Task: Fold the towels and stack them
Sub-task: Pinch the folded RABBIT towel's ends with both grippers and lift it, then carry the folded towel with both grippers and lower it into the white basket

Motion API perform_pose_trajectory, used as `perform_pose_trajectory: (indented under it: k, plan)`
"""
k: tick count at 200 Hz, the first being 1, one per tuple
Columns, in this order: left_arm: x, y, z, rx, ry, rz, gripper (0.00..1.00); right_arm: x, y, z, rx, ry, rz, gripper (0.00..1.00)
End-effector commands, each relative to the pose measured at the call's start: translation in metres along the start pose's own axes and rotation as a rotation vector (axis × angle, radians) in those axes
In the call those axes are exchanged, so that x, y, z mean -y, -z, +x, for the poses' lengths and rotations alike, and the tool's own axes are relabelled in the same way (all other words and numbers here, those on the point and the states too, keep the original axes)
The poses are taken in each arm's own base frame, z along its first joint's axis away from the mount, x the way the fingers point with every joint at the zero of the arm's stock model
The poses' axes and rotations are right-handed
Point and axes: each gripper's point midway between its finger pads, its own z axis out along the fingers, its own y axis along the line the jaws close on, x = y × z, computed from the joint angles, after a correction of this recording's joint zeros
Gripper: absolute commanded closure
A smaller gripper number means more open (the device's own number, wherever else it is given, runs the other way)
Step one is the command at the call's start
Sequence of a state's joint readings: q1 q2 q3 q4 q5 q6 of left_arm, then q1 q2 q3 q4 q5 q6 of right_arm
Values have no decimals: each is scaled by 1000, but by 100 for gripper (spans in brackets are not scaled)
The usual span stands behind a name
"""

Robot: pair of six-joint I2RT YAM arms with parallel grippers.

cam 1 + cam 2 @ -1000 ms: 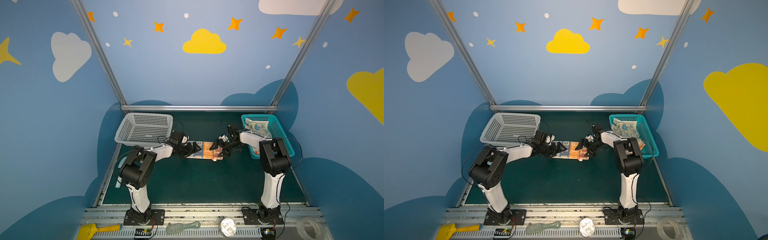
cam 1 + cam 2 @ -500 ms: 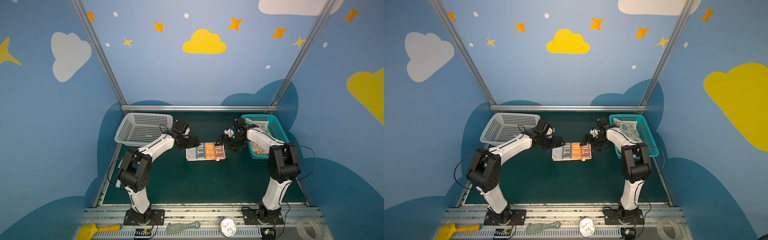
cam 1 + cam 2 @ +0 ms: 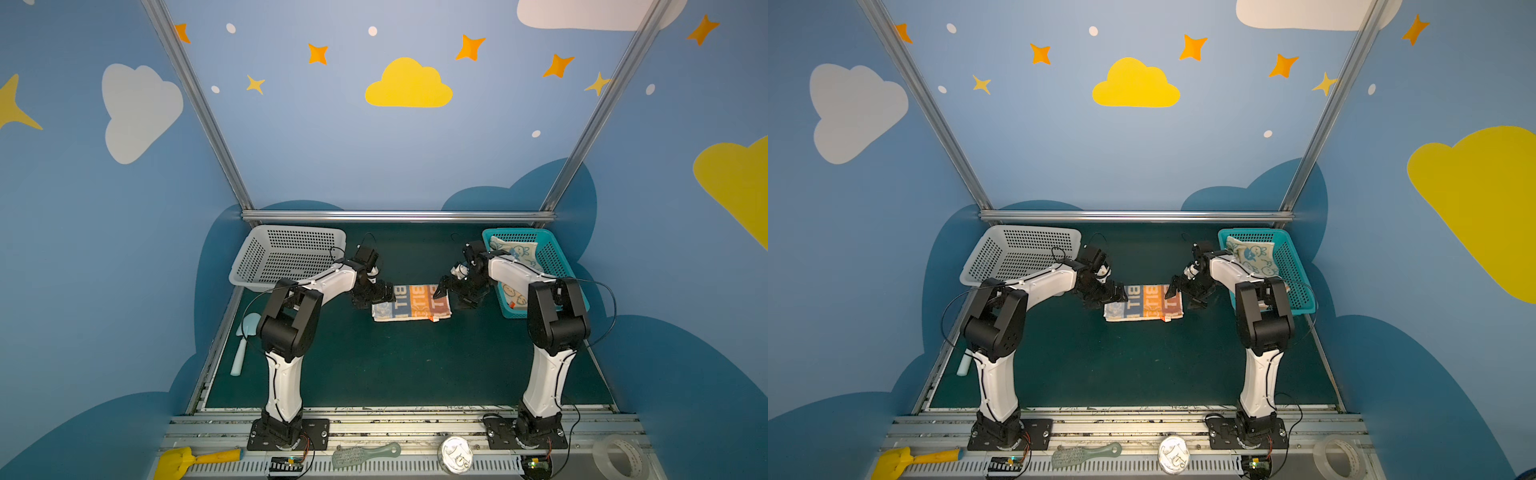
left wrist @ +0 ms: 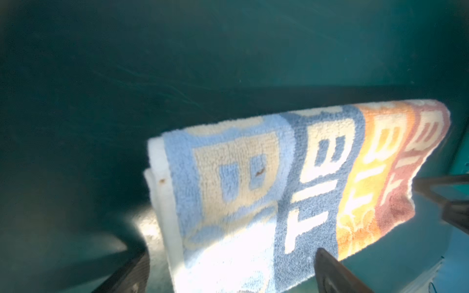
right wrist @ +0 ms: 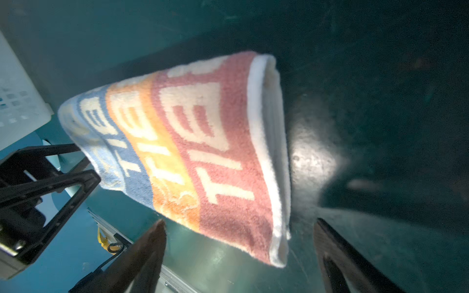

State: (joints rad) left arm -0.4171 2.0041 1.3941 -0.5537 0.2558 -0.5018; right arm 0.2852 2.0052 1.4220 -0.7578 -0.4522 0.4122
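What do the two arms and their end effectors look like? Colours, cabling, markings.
They match. The left arm and right arm have glossy white link shells, bulky black joint housings and black bolted base plates. Thin black cables loop loosely outside each arm. The left end effector and right end effector are all black, with flat tapering fingers. No markings are readable.

Folded towel [image 3: 410, 302] on table [image 3: 374, 365] between left basket [image 3: 286, 253] and right basket [image 3: 555, 254], second towel [image 3: 517, 253] in latter
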Motion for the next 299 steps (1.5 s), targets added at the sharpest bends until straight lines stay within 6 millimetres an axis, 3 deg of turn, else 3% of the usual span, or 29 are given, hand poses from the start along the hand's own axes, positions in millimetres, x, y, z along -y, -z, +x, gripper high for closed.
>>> perform_pose_trajectory:
  k: [1, 25, 42, 84, 109, 143, 169, 217, 256, 299]
  plan:
    - [-7, -17, 17, -86, 5, -12, 1, 8, -15, -1, -19, -22, 27, 11]
    - [-9, -24, 23, -103, -6, -32, 5, 4, -27, 0, -35, -25, 32, 11]
    - [-10, -30, 26, -112, -13, -33, 15, -2, -32, 2, -39, -32, 15, 11]
    - [-9, -35, 28, -112, -40, -48, 47, -18, -42, 5, -57, -47, -36, 11]
    - [-12, -32, 24, -107, -64, -77, 77, -24, -44, 7, -65, -44, -49, 11]
    - [-13, -23, 16, -99, -98, -119, 94, -29, -41, 8, -63, -30, -58, 11]
    - [-11, 4, 0, -62, -161, -195, 97, -39, -32, 8, -46, 4, -69, 11]
    - [-17, 76, -39, 1, -306, -434, 97, -72, -6, 3, -11, 77, -100, 11]
    - [-24, 137, -74, 122, -364, -544, 97, -116, 8, -4, 29, 170, -135, 11]
    - [-53, 189, -111, 187, -388, -598, 97, -165, 24, -12, 64, 265, -153, 11]
